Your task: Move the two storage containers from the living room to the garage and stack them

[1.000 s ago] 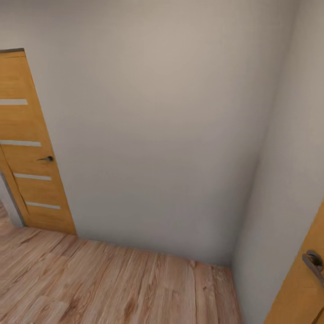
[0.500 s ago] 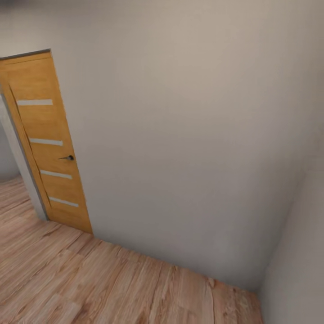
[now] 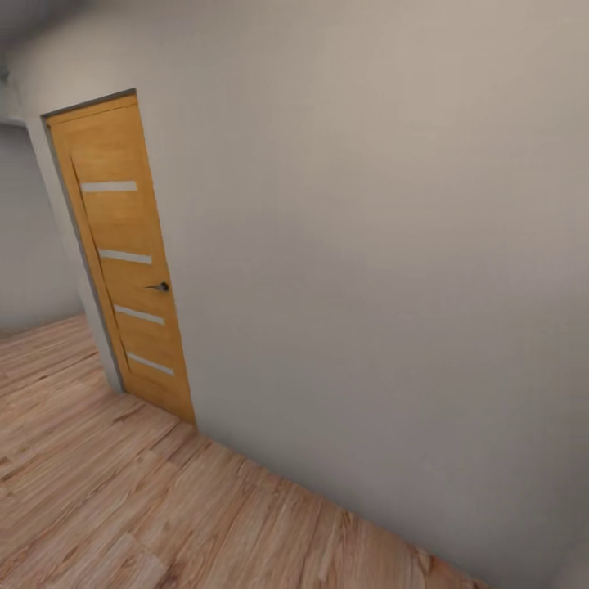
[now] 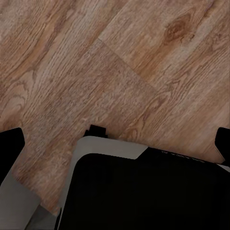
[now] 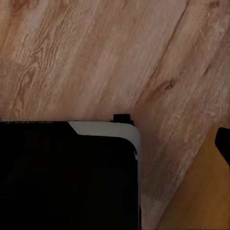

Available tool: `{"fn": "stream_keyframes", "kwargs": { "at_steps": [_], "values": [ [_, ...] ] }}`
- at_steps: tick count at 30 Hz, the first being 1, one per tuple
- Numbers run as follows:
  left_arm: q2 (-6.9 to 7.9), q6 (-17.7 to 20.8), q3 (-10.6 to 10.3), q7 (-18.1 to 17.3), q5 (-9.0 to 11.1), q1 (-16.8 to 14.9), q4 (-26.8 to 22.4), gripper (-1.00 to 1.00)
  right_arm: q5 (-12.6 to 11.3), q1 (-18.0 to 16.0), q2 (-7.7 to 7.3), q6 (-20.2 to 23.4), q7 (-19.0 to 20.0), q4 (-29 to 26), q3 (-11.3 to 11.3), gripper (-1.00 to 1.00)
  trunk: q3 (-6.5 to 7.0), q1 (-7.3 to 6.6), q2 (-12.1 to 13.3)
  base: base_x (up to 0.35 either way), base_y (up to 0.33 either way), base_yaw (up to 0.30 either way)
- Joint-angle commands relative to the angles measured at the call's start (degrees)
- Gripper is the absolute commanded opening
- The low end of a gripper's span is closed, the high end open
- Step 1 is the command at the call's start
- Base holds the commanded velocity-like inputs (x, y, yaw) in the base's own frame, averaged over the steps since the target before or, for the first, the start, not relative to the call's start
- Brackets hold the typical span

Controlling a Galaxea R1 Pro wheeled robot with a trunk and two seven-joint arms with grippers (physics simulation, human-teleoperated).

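Wood plank floor (image 3: 123, 507), 1 orange door (image 3: 123, 254) w/ 4 pale strips.

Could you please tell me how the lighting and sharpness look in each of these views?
Head view: soft, even light on the wall, tilted frame, door slightly blurred. Left wrist view: floor grain sharp. Right wrist view: dimmer, floor softer.

Door (image 3: 123, 254) at 9 o'clock: orange wood, satin, w/ pale matt strips (dark metal handle (image 3: 159, 287)). Wall (image 3: 368, 245): smooth matt grey paint. Plank floor (image 3: 98, 491): light wood, grainy, low sheen.
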Motion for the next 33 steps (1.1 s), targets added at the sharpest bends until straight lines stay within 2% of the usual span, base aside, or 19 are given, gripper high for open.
{"fn": "stream_keyframes", "kwargs": {
  "at_steps": [1,33],
  "values": [
    [-0.01,-0.15,-0.49,0.02,0.46,-0.02,0.05,1.00,-0.09,-0.05,-0.02,-0.34,0.24,0.17,-0.05,1.00,-0.02,0.05,-0.03,0.321,0.000,0.269],
    [-0.01,-0.19,-0.49,0.02,0.50,-0.02,0.05,1.00,-0.09,-0.04,0.10,-0.34,0.20,0.17,0.03,1.00,-0.02,0.05,-0.03,0.309,0.000,0.269]
  ]
}}
